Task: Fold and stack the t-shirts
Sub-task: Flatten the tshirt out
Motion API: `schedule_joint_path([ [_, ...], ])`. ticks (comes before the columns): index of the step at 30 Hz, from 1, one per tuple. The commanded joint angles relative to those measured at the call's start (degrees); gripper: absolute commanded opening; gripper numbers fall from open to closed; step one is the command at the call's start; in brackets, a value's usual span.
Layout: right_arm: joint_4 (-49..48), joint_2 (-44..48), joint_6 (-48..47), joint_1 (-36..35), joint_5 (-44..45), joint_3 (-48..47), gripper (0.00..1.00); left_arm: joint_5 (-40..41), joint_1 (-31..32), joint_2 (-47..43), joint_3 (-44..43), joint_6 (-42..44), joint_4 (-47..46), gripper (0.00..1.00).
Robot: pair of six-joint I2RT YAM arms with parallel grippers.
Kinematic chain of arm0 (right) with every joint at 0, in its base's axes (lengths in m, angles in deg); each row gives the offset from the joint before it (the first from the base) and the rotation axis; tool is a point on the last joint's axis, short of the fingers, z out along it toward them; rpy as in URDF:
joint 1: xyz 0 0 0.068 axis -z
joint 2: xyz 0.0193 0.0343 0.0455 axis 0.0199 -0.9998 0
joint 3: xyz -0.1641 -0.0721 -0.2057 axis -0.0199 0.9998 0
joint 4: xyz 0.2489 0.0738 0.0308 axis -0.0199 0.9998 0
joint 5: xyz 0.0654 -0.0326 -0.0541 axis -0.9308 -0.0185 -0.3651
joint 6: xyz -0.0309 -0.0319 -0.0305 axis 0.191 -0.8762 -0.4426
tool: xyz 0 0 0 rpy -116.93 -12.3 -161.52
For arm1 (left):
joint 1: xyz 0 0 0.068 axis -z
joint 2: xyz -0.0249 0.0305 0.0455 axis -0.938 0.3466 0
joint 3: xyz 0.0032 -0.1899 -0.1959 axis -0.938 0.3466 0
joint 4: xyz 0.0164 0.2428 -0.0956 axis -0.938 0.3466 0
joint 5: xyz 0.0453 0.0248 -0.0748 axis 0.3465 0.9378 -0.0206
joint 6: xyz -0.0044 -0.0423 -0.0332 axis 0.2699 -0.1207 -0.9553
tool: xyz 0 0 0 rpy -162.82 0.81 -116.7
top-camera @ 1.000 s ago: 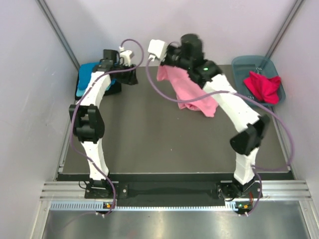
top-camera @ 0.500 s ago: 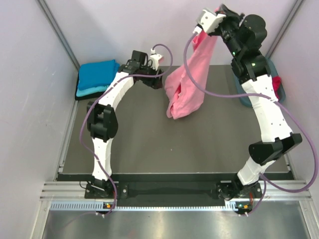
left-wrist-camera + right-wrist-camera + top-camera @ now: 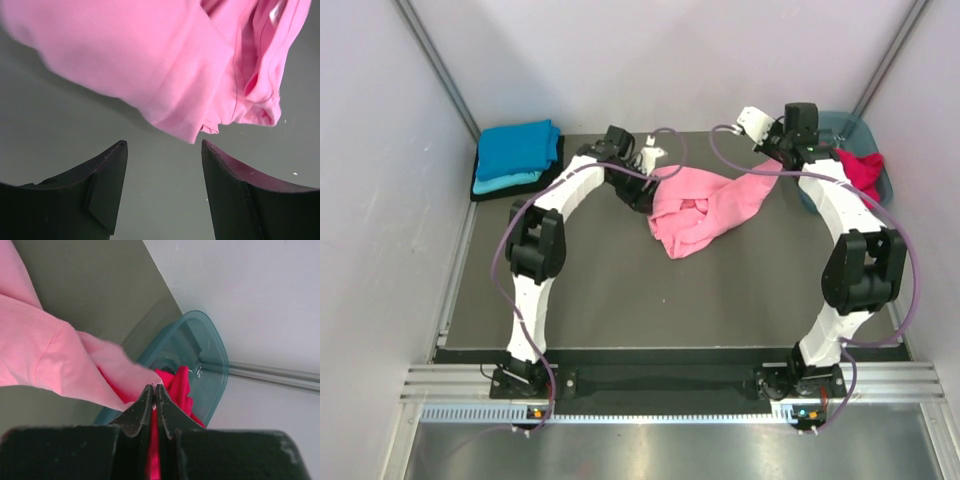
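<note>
The light pink t-shirt (image 3: 698, 208) lies crumpled on the dark table, at the back middle. My right gripper (image 3: 776, 160) is shut on its right edge, near the tub; in the right wrist view the fingertips (image 3: 154, 386) pinch a thin fold of the pink cloth (image 3: 50, 360). My left gripper (image 3: 646, 186) is open at the shirt's left edge; its wrist view shows the jaws (image 3: 164, 145) apart and empty just short of the pink hem (image 3: 165, 75). The bright blue shirt (image 3: 517, 148) lies folded on the turquoise one (image 3: 505, 183) at the back left. The crimson red shirt (image 3: 861, 170) lies in the tub. The black shirt lies folded under the turquoise one.
The blue-grey plastic tub (image 3: 832, 125) stands at the back right corner, also in the right wrist view (image 3: 205, 340). Pale walls close in the table on three sides. Purple cables loop from both arms over the table.
My right arm has swung the pink shirt right and up, then lowered it, so it now lies on the table. My left gripper has moved right from the blue stack to the shirt's left edge.
</note>
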Motion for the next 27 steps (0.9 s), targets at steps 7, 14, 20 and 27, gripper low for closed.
schedule_joint_path([
  [7, -0.38, -1.03, 5.28, 0.04, -4.69, -7.3, 0.0, 4.46, 3.05, 5.45, -4.66, 1.29, -1.14, 0.66],
  [14, -0.38, -0.5, 8.79, 0.04, -5.22, -6.69, 0.0, 12.72, 2.96, 4.75, -6.76, -0.39, -6.07, 0.64],
  [20, -0.12, 0.55, 8.89, -0.13, -4.87, -5.37, 0.0, 15.45, 2.79, 1.16, -7.56, -0.04, -8.61, 0.63],
  [27, -0.47, 0.55, 8.97, -0.13, -4.34, -5.36, 0.0, 14.41, 2.7, 1.66, -7.47, -0.47, -11.17, 0.64],
])
